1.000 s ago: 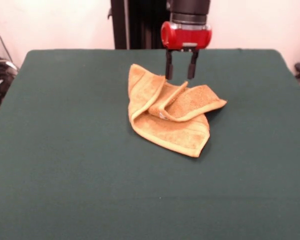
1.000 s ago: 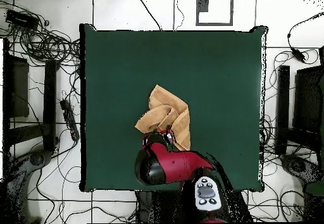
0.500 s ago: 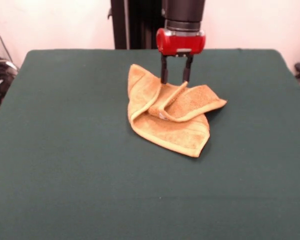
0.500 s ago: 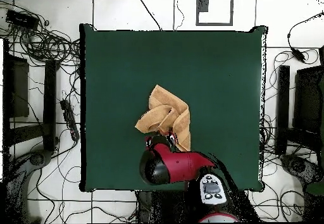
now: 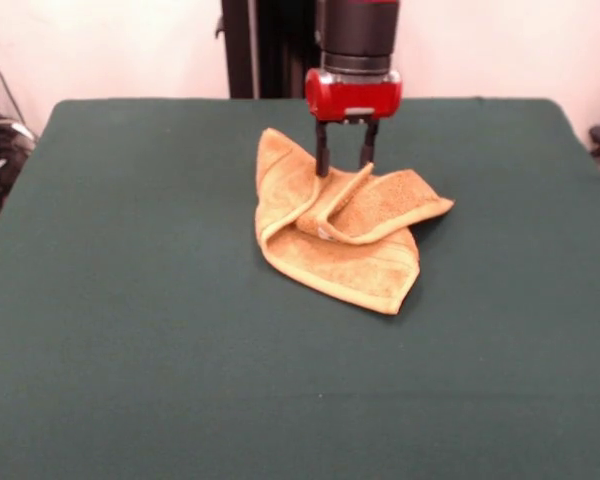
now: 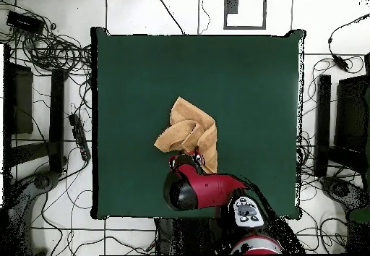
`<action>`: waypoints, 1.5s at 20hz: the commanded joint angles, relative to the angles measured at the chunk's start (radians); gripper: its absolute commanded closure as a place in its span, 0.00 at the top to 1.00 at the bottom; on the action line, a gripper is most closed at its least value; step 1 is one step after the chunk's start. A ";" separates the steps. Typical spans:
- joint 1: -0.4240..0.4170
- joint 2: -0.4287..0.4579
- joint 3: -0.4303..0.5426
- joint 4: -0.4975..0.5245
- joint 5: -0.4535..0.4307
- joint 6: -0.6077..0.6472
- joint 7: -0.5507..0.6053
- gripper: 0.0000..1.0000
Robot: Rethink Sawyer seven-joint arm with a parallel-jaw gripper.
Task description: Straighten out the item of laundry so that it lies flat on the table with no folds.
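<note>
Orange-tan terry cloth sits crumpled near the middle of the table [image 5: 110,350], a broad surface covered in dark green fabric, as a red-and-black arm reaches down over it. Taking the towel [image 5: 335,235] as the landmark and reading across the front view: its left side curls up in a rounded lobe edged by a woven border band; at its centre a stiff ridge of doubled cloth stands up from the pile, running diagonally; to its right a flap with a nubby looped face spreads out to a point, and the lowest layer tapers to a corner toward the camera. The gripper [image 5: 341,160] hangs directly above the upper end of that central ridge, fingers [image 5: 322,156] pointing straight down and parted, with the fold's top edge rising between their tips; nothing appears clasped yet, though whether the tips touch the cloth is hard to tell. The raised fold lies straight beneath the pincer, so the coming move likely turns on lowering and closing across that ridge, then drawing it away from the heap to open the layers. In the overhead view the red wrist covers the towel's edge nearest the robot's base. The task looks barely begun: several folds overlap.
</note>
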 commanded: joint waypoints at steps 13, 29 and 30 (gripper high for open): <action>-0.044 -0.004 0.220 -0.010 -0.098 -0.153 0.176 1.00; 0.026 -0.080 0.119 -0.015 -0.083 -0.087 0.138 1.00; 0.029 -0.081 0.115 -0.017 -0.082 -0.082 0.137 1.00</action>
